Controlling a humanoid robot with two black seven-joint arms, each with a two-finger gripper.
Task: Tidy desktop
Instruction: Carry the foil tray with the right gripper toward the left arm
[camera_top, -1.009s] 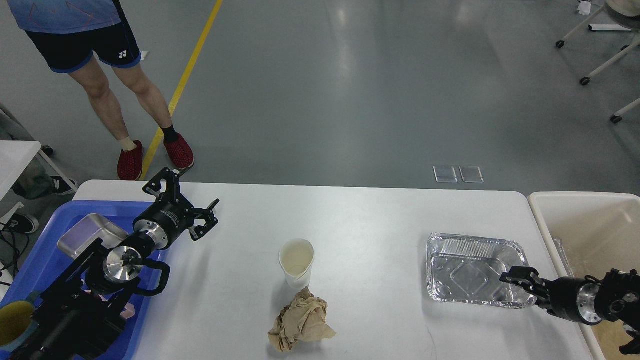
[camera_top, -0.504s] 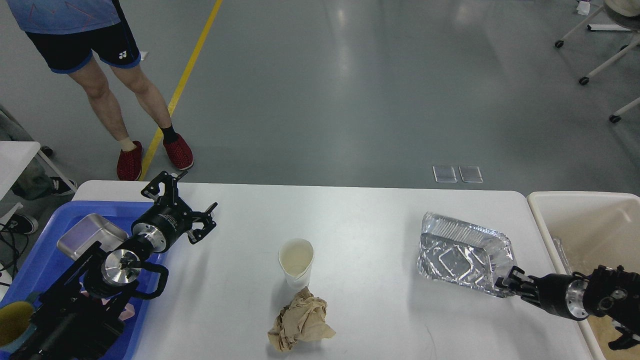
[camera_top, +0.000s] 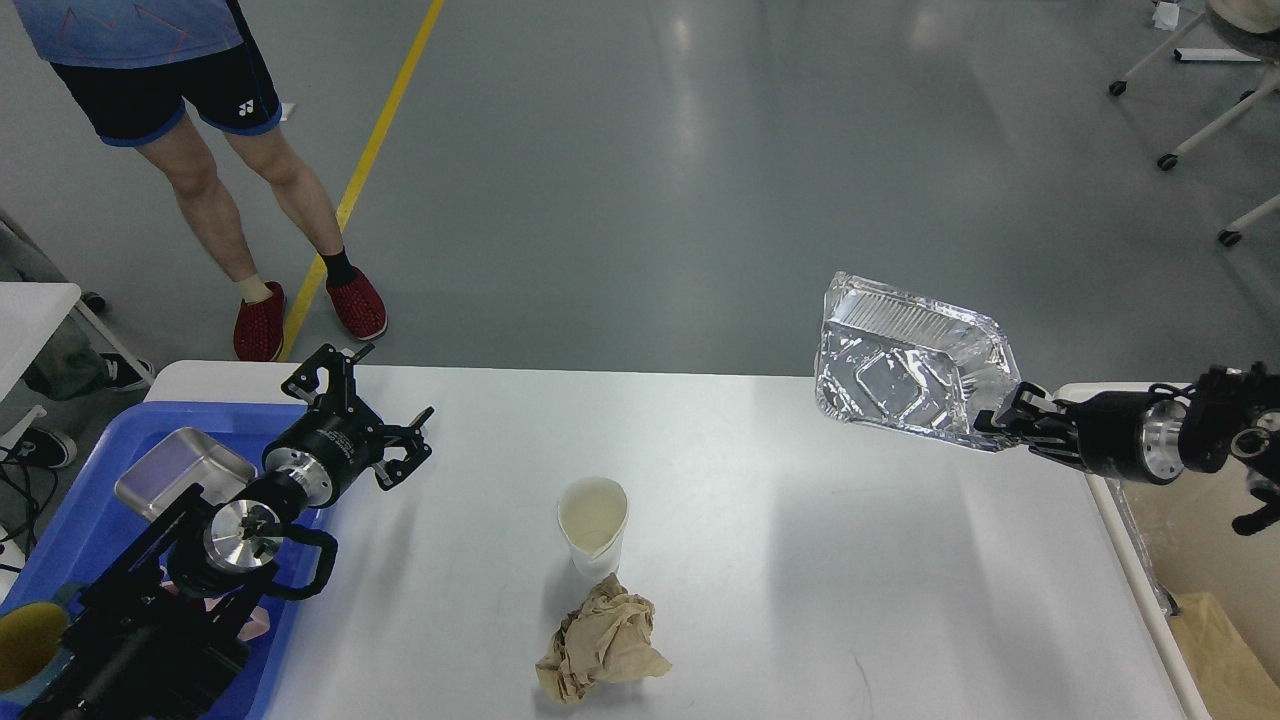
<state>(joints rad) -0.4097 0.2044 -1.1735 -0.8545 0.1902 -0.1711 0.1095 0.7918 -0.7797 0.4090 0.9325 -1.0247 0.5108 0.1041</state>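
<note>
Right gripper (camera_top: 1003, 425) pinching foil tray (camera_top: 905, 365), fingertips hidden.

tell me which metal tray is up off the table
The crinkled foil tray, pinched at its corner by the right gripper. The smaller steel tray lies in the blue bin.

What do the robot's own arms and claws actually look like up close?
Both arms are black with shiny silver metal rings at the wrists. The left gripper is an open framework of thin black linkages; a black cable loops beneath its wrist. The right gripper has similar black fingers.
</note>
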